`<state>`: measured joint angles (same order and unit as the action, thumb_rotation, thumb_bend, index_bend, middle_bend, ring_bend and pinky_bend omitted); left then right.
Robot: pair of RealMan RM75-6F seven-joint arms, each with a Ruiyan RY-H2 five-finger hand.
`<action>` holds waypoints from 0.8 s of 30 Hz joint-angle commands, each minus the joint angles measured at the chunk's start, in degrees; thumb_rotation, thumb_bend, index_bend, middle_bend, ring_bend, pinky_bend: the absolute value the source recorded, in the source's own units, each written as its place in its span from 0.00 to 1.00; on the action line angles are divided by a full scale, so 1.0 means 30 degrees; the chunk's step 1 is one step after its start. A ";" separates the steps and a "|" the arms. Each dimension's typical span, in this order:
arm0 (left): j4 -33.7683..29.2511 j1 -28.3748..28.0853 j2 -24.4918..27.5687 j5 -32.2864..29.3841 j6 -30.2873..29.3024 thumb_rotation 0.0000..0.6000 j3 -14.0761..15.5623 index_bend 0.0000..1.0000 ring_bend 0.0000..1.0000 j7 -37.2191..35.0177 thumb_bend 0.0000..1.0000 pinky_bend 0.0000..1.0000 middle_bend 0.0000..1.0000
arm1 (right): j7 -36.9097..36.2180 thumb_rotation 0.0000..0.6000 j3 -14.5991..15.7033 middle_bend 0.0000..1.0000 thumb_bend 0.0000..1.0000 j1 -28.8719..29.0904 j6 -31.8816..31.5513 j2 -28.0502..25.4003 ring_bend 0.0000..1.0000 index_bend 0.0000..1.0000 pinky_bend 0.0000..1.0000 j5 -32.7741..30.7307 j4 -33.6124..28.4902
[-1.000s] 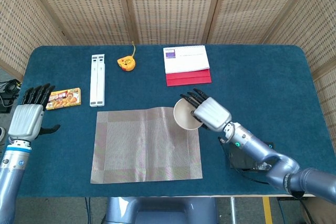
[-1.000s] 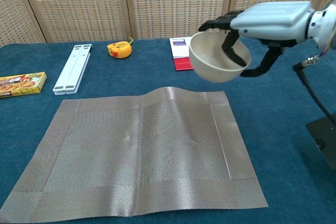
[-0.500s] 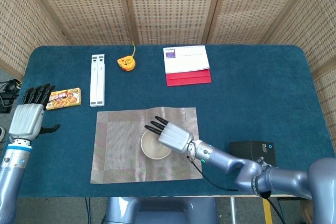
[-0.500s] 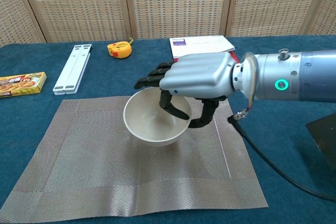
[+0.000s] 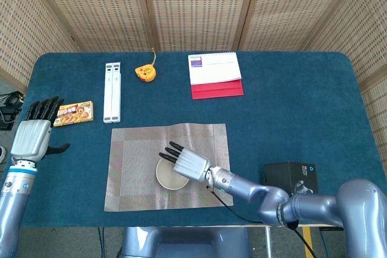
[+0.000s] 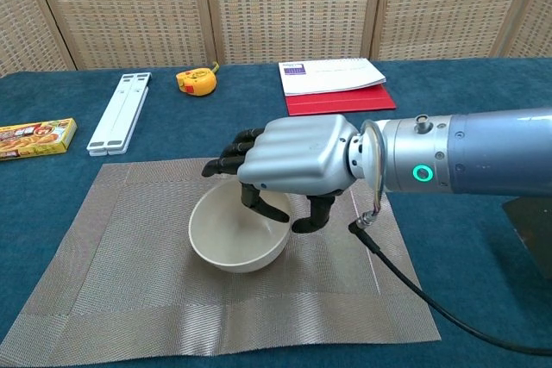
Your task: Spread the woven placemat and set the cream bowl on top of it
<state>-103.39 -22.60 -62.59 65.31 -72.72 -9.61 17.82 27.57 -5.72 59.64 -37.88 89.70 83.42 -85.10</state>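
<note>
The grey woven placemat (image 5: pixel 139 161) (image 6: pixel 112 247) lies spread flat at the table's front middle. The cream bowl (image 5: pixel 170 177) (image 6: pixel 233 243) sits upright on the mat, a little right of its centre. My right hand (image 5: pixel 186 162) (image 6: pixel 297 164) is over the bowl's right rim and holds it, with the index finger inside, the thumb outside and the other dark fingertips (image 6: pixel 226 158) reaching over the far rim. My left hand (image 5: pixel 33 132) hovers at the table's left edge with its fingers stretched out and holds nothing; only the head view shows it.
A yellow food box (image 5: pixel 73 113) (image 6: pixel 34 138), a white folded stand (image 5: pixel 112 92) (image 6: pixel 119 112), a yellow tape measure (image 5: pixel 144 73) (image 6: pixel 196 81) and a white and red notebook (image 5: pixel 216 75) (image 6: pixel 332 84) lie behind the mat. A black box (image 5: pixel 290 177) sits at the front right, and a black cable (image 6: pixel 414 286) trails across the mat's right border.
My right hand carried the bowl from above the mat's far right corner leftward and down onto the mat. The left hand has not moved.
</note>
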 commanded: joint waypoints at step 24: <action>-0.0278 0.0379 -0.0035 0.0841 -0.0735 1.00 0.0355 0.00 0.00 0.0195 0.00 0.00 0.00 | 0.1368 1.00 0.1349 0.00 0.00 -0.3825 -0.6253 -0.8342 0.00 0.00 0.00 0.1694 -0.4694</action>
<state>-104.04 -21.80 -62.71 67.37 -74.45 -8.77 18.44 31.89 -3.08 51.65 -52.14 69.32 85.97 -97.44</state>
